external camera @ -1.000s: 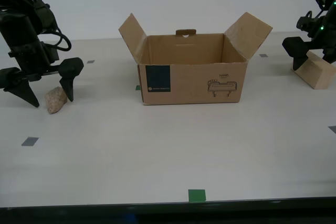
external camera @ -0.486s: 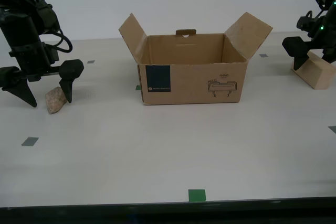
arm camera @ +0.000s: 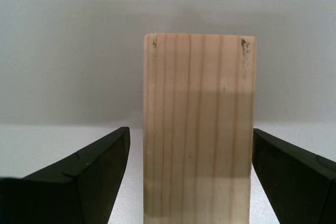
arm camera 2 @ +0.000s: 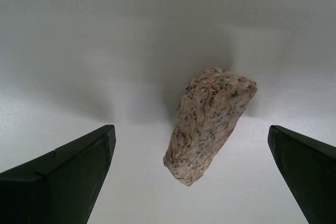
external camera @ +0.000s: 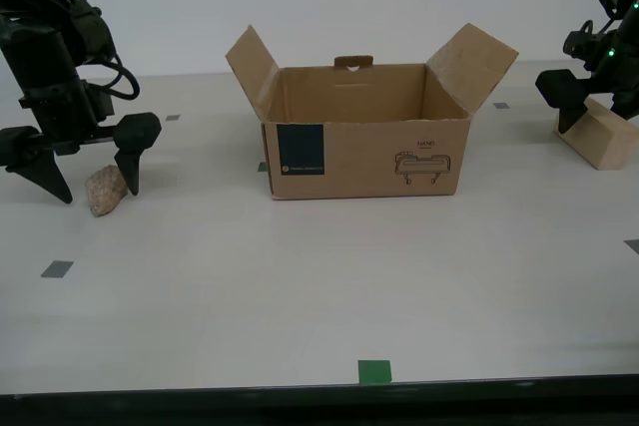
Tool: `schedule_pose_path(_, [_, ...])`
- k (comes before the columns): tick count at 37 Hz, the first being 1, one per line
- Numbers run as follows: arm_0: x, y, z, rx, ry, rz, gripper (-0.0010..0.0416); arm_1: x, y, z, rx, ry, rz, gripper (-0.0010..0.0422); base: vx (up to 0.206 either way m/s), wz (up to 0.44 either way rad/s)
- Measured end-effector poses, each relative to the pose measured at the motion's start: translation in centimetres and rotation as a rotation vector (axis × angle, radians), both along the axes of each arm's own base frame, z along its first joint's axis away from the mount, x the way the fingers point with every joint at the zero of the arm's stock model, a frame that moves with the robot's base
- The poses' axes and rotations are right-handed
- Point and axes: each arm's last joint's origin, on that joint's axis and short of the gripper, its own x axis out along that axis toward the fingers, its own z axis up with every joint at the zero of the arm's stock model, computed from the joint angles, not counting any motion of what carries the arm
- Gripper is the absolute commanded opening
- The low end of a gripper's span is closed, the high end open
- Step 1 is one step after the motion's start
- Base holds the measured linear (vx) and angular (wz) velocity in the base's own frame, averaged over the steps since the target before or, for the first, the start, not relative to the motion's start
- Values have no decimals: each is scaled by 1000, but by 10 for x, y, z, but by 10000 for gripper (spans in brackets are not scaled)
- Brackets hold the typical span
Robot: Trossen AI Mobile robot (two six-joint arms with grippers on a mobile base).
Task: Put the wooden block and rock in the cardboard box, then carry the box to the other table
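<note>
Since the frame one second earlier, my second gripper (external camera: pixel 92 183) has settled slightly so that its dark fingers straddle the rock more squarely, while the carton, the block and my first gripper are unchanged in position. Smooth and matte, the beige tabletop (external camera: pixel 319 296) fills the scene and carries small flat grey and green tape squares. At its centre stands the cardboard box (external camera: pixel 364 147), a brown corrugated carton, open-topped, with two side flaps angled outward, a rear tab pierced by a handle hole, a dark navy square label on its front face and a printed line drawing beside it. Near the exterior view's right edge lies the wooden block (external camera: pixel 599 137), a pale, smooth-faced rectangular brick; the first wrist view shows straight parallel grain lines and two small dark marks near its far corners (arm camera: pixel 199 129). My first gripper (arm camera: pixel 190 177) is spread wide around this block, one black tapered finger on each side with a narrow gap to the wood, not touching it. Toward the exterior view's left rests the rock (external camera: pixel 105 190), a small lumpy stone of rough, pinkish-beige granular surface flecked with dark speckles (arm camera 2: pixel 209 124). My second gripper (arm camera 2: pixel 191 174) is likewise spread wide, its wedge-shaped fingers well clear of the stone on both sides.
</note>
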Motion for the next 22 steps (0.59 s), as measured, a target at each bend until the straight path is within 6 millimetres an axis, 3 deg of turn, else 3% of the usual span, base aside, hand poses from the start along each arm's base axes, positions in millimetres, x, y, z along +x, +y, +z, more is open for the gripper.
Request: schedule_pose_path(22, [0,1,0,0,1,2,310,3,0,0,-2,-34,18,398,0,0])
